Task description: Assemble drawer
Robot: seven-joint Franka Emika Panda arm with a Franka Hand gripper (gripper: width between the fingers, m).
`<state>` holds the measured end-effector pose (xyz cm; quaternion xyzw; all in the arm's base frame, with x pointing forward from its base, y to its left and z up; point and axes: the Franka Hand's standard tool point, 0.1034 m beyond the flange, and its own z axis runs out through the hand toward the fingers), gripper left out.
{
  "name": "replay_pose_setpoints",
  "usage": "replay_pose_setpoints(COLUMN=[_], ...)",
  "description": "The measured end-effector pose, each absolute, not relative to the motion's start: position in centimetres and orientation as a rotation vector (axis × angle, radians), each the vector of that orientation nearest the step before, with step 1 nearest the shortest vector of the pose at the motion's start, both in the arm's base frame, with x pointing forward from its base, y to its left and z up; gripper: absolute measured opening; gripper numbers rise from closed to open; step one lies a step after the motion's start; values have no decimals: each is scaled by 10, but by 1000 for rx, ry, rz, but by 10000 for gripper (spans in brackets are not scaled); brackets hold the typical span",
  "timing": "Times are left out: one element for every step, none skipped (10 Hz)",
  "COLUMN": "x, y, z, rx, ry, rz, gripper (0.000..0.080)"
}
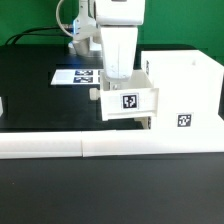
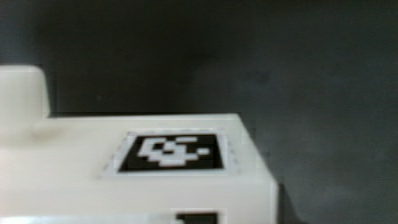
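Note:
A small white drawer box (image 1: 130,100) with a black marker tag on its front sits above the black table, partly inside a larger white drawer casing (image 1: 185,85) on the exterior view's right. My gripper (image 1: 118,82) comes straight down onto the top of the drawer box; its fingertips are hidden by the hand and the box. In the wrist view a white tagged panel (image 2: 160,150) fills the lower half very near the camera, with a blurred white piece (image 2: 18,100) beside it. No fingers show there.
The marker board (image 1: 75,76) lies flat on the table behind the arm. A long white rail (image 1: 60,147) runs along the table's front edge. A small white part (image 1: 2,105) sits at the exterior view's far left.

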<state>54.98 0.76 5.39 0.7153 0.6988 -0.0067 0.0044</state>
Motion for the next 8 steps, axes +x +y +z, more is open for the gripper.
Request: replay_pose_setpoints(x=[550,551,551,551,551,551,551,551], y=[10,11,11,9,9,9,9,10], z=[54,54,54,54,54,54,54,54], rx=[2234,2210,2194,2216,2215,2215,2215,2218], ry=[2195,2211,2220,2198,2199,2199,2199,2197], rz=[-18,-19,-22,-9,-10,-10,-10,-11], gripper=[42,42,42,42,42,42,42,131])
